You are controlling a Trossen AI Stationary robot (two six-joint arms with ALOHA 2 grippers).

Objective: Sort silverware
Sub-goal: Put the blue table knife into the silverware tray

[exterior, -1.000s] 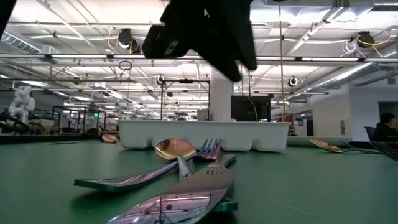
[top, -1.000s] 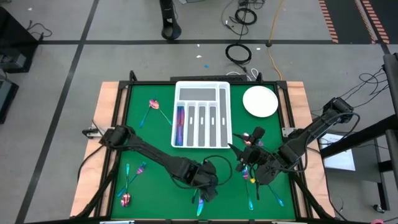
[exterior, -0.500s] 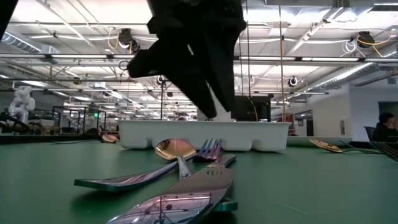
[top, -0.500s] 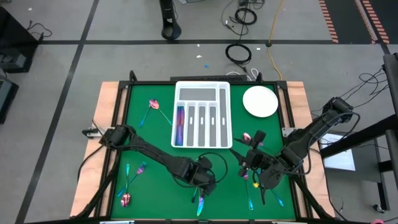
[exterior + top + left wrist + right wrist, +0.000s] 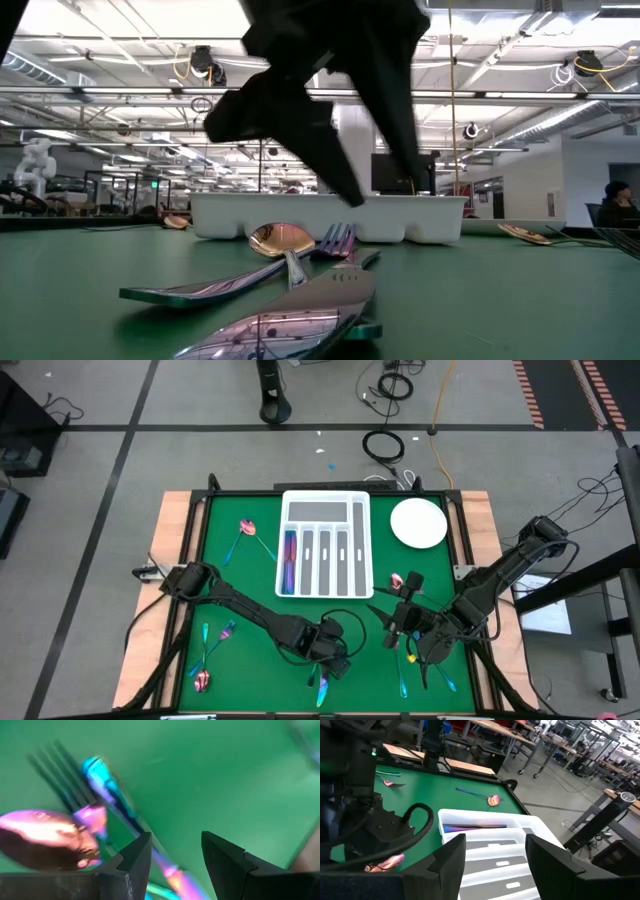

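Note:
The silverware is iridescent pink, purple and teal. A spoon (image 5: 282, 240), a fork (image 5: 338, 240) and a knife (image 5: 300, 310) lie crossed in a pile (image 5: 322, 685) near the table's near edge. My left gripper (image 5: 378, 195) hangs open just above that pile, fingers pointing down and touching nothing. In the left wrist view the gripper (image 5: 175, 847) has the pink spoon bowl (image 5: 42, 835), the fork tines (image 5: 60, 767) and a teal handle (image 5: 100, 772) below it. My right gripper (image 5: 398, 628) is open and empty over the table's right part. Its wrist view (image 5: 495, 850) looks toward the tray (image 5: 485, 847).
The white compartmented tray (image 5: 325, 500) sits at the far middle, with pieces in its leftmost slot (image 5: 289, 560). A round white plate (image 5: 418, 523) lies to its right. Loose silverware (image 5: 403, 675) lies at far left (image 5: 245, 530), near left (image 5: 212, 645) and under the right arm.
My left gripper has come down toward the spoon, fork and knife pile and has tipped, so its fingers point down at the pile. My right gripper has drawn slightly toward the near edge. The silverware has not moved.

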